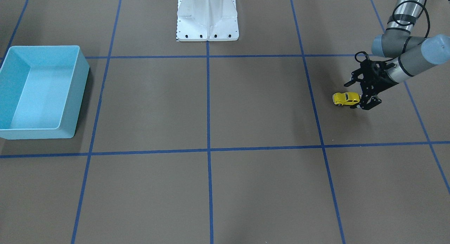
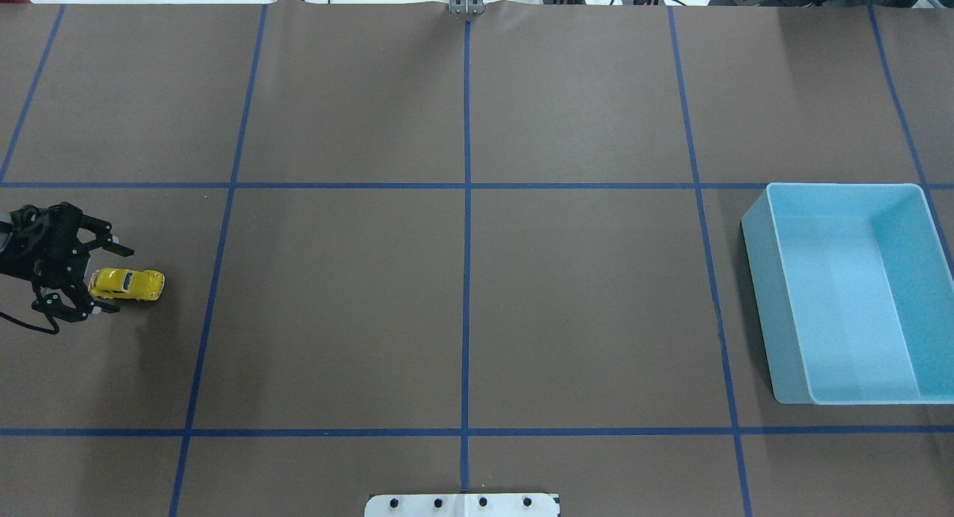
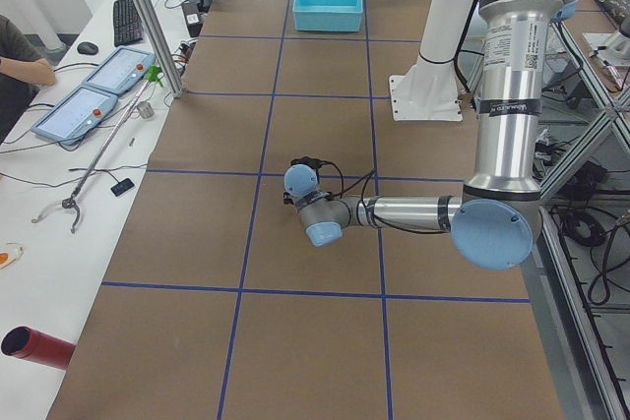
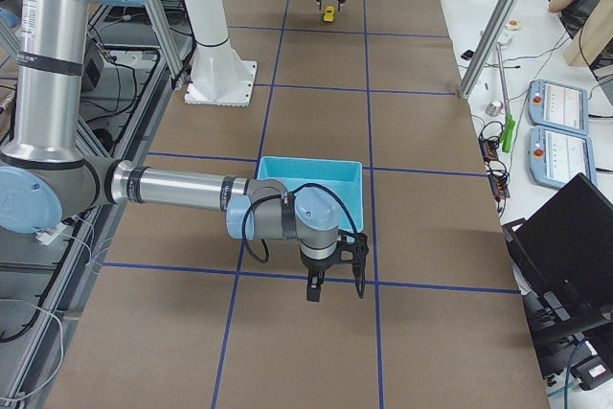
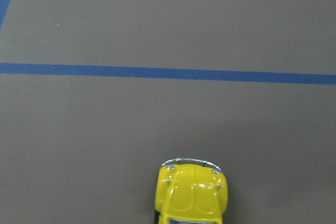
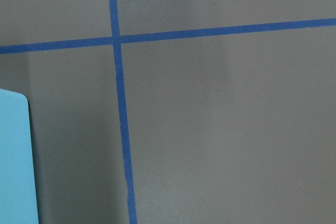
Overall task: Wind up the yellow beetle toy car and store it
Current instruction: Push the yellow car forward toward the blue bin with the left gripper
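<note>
The car [image 2: 128, 284] sits on the desk [image 2: 335, 316], well apart from the bin [image 2: 756, 293]. Left fingers [image 1: 368, 102] spread wide astride its tail. Right fingers [image 4: 312, 284], beside the bin: spread wide too. The car is likely light, stiff and glossy-slick; pinch across its flanks, mid-body.

Toy car [image 2: 128, 284] stands on its wheels on the bench [image 2: 581, 316], at the robot's far left, one end pointing toward bench centre. Left pincer [image 2: 112, 280] straddles the car's other end: one finger on the far side, one on the near side, jaws spread. Bin [image 2: 759, 308] sits on the bench at the robot's far right, well apart from the car. Right pincer [image 4: 335, 275] is just beyond the bin's outer end, fingers pointing down. Robot base [image 2: 462, 506] is at mid-bench on the near edge, between car and bin.
</note>
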